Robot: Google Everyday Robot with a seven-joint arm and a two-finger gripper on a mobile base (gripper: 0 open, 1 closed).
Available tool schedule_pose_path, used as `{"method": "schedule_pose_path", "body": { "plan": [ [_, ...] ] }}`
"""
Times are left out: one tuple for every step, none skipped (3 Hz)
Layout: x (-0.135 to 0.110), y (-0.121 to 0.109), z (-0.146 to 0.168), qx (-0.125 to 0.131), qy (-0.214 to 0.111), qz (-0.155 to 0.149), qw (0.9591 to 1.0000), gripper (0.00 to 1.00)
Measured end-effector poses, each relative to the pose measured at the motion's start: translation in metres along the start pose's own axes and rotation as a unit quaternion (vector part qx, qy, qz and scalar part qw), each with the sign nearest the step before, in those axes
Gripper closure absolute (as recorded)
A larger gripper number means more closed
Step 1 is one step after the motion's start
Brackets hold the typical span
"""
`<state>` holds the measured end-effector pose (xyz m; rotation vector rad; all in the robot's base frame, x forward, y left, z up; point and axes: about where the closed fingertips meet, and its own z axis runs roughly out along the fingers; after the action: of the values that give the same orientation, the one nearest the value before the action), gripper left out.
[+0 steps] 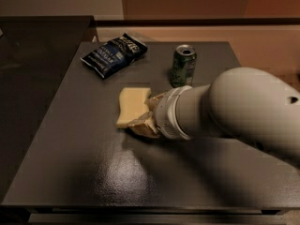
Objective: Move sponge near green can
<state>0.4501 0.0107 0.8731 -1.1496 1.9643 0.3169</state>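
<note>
- the pale yellow foam sponge [132,106], a thick block with wavy sides, sits over the middle of the dark grey flat-topped bench [89,172], to the lower left of the can and near it but not touching.
- the gripper [146,115] is at the sponge's right and lower edge, at the end of the thick pale grey rounded arm [243,107] that reaches in from the right side of the view.
- the tan fingers [140,127] are closed onto the sponge and hold it by its near right corner; most of the block sticks out to the left of them.
- whether the sponge rests on the bench or is held just above it cannot be told.
- the small green can [183,65], metal with pale markings and a silver top, stands upright towards the back of the bench, just behind the arm's wrist; its inside is not visible.
- the dark blue crinkled chip bag [114,55] lies flat at the back left of the bench, well apart from the sponge and left of the can; what it holds cannot be seen.
</note>
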Motion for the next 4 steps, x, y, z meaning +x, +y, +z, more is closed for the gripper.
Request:
{"method": "schedule_pose_path", "body": {
  "plan": [
    [0.027,-0.031,-0.013,0.029,0.015,0.038,0.9988,1.00],
    [0.055,-0.060,-0.024,0.053,0.035,0.078,0.9949,1.00],
    [0.073,-0.079,-0.033,0.072,0.049,0.104,0.9908,0.82],
    [0.083,-0.096,-0.041,0.090,0.058,0.116,0.9875,0.58]
  ]
}}
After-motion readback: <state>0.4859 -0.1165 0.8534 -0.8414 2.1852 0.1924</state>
